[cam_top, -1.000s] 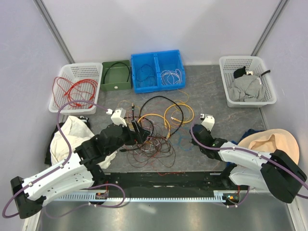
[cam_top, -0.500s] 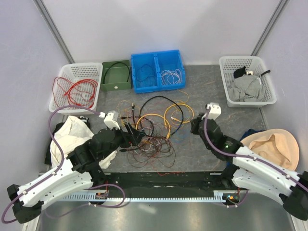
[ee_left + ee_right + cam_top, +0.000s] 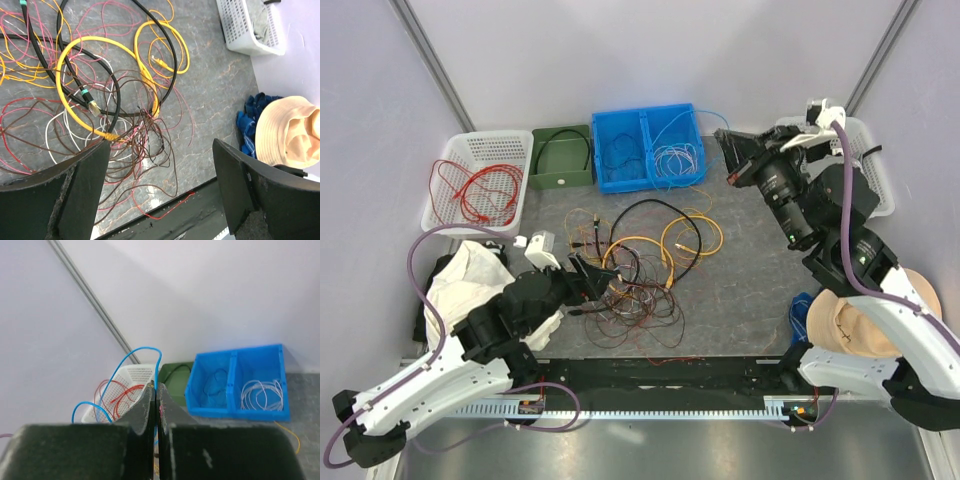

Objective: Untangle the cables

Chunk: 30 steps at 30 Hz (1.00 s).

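The cables (image 3: 642, 268) lie in a knotted heap mid-table: yellow loops (image 3: 102, 75), a thicker black cable (image 3: 170, 45), and fine brown, red and white strands. My left gripper (image 3: 584, 276) hovers at the heap's left edge. It is open (image 3: 161, 145), with brown and red strands below the gap and nothing between the fingers. My right gripper (image 3: 728, 152) is raised high by the blue bin, shut (image 3: 155, 387) on a thin blue cable (image 3: 145, 350). That blue cable (image 3: 710, 115) arcs up from the fingertips.
At the back stand a white basket (image 3: 448, 215) of red wires, a green bin (image 3: 560, 178) and a blue two-part bin (image 3: 645, 150) holding coiled wires. A white basket (image 3: 800, 130) with clothes is back right. A tan hat (image 3: 865, 320) and white cloth (image 3: 470, 275) flank the heap.
My right gripper shut on the blue cable, rose from the table and swung back toward the blue bin. The left arm drew back slightly to the left, still open.
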Available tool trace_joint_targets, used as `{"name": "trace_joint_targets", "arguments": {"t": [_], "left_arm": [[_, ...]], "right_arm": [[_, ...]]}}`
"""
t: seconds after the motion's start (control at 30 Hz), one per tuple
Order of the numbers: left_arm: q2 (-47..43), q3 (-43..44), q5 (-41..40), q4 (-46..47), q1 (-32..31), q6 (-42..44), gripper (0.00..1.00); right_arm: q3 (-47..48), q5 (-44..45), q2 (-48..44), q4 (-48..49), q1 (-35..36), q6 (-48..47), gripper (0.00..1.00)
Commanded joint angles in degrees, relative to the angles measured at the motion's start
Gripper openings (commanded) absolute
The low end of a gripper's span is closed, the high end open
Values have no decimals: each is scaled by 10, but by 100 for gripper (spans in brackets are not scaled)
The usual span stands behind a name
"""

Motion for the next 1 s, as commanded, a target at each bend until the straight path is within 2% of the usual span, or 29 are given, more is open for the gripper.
{"name": "trace_joint_targets", "arguments": {"t": [0.0,0.33,0.87,0.97], "left_arm": [[-10,4,-29,4,-2,-16,90],[-55,4,-43,-33,-2,-16,89],[-152,-6,-111,-75,-2,46,89],[-181,-9,-122,-76,-2,50,89]], "right_arm": [[65,-36,60,-23,2,-27,0],[94,-3,220,44,-1,-31,0],[272,-41,518,116,-108,-32,0],[305,-54,570,155,-122,-32,0]]}}
